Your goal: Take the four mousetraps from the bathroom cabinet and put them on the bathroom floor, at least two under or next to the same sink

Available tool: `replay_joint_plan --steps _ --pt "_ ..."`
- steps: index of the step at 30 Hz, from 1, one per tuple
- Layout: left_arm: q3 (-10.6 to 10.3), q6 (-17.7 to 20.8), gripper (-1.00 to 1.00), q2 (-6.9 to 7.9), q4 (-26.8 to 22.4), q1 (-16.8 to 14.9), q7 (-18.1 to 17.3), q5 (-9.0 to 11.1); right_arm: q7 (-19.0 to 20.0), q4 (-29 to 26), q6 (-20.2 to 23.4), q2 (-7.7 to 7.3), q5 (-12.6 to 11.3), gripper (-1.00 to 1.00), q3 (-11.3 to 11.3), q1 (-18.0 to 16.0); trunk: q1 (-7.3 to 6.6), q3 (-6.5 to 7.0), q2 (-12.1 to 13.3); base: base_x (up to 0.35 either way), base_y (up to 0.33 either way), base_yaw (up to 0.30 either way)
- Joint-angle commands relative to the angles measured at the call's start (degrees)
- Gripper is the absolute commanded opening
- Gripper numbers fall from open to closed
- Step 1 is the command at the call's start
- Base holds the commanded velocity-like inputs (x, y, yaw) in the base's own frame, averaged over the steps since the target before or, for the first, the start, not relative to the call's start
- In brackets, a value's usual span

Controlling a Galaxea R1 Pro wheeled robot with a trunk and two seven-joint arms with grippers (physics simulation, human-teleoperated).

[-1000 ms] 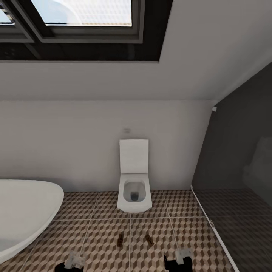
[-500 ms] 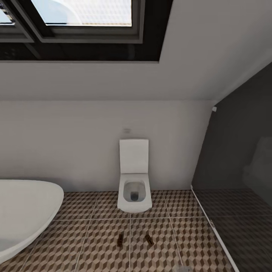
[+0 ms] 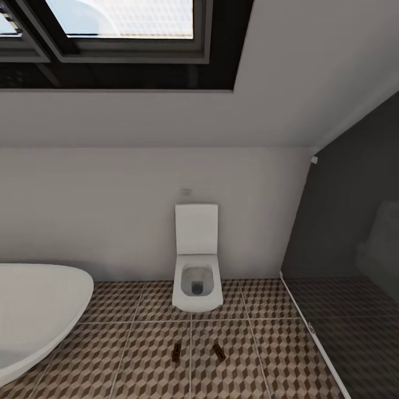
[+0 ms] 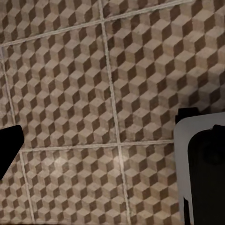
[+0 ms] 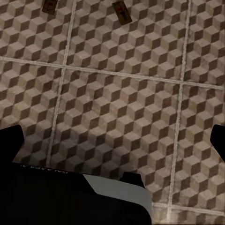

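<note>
Seen from the head camera, left to right: a white bathtub's curved rim (image 3: pixel 44 310) at the left edge, a white wall-hung toilet (image 3: pixel 197 274) with lid raised against the pale wall, a dark glass shower screen (image 3: pixel 349 266) at the right, a black-framed skylight (image 3: pixel 116 39) overhead. On the cube-patterned bathroom floor (image 3: pixel 138 360) in front of the toilet, two mousetraps lying flat and slightly apart: the left mousetrap (image 3: pixel 177 351) and the right mousetrap (image 3: pixel 219 351), either side of a grout line.

From the left wrist camera: bare patterned tiles (image 4: pixel 93 93), a white-and-black block (image 4: pixel 201 168), probably part of the robot's body, and one dark finger tip (image 4: pixel 8 147) at the frame's edge. Jaw spread impossible to judge from that sliver.

From the right wrist camera, looking down on the tiles: both traps again, small and blurred, the left mousetrap (image 5: pixel 49 5) cut by the frame edge and the right mousetrap (image 5: pixel 123 12) nearby. Dark fingertips (image 5: pixel 9 140) at opposite edges of the frame, jaws wide apart around nothing, well clear of the traps.
</note>
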Motion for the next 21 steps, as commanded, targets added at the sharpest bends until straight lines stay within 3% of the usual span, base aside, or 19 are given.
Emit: replay_joint_plan --steps 1,10,21 --pt "-0.3 -0.29 1.0 0.03 0.13 -0.04 0.11 0.54 -0.13 0.06 -0.69 -0.18 -0.48 1.0 0.51 0.34 0.04 -0.13 -0.13 0.0 0.0 0.0" --pt "-0.26 -0.52 1.0 0.14 0.06 0.02 0.04 6.83 0.44 0.06 -3.38 -1.95 -0.54 1.0 0.51 3.03 0.04 -0.13 -0.13 0.0 0.0 0.0" --pt "-0.28 -0.55 1.0 0.02 -0.07 0.03 0.03 8.58 0.21 -0.06 -3.57 -2.21 -0.59 1.0 0.44 3.7 0.04 -0.13 -0.13 0.0 0.0 0.0"
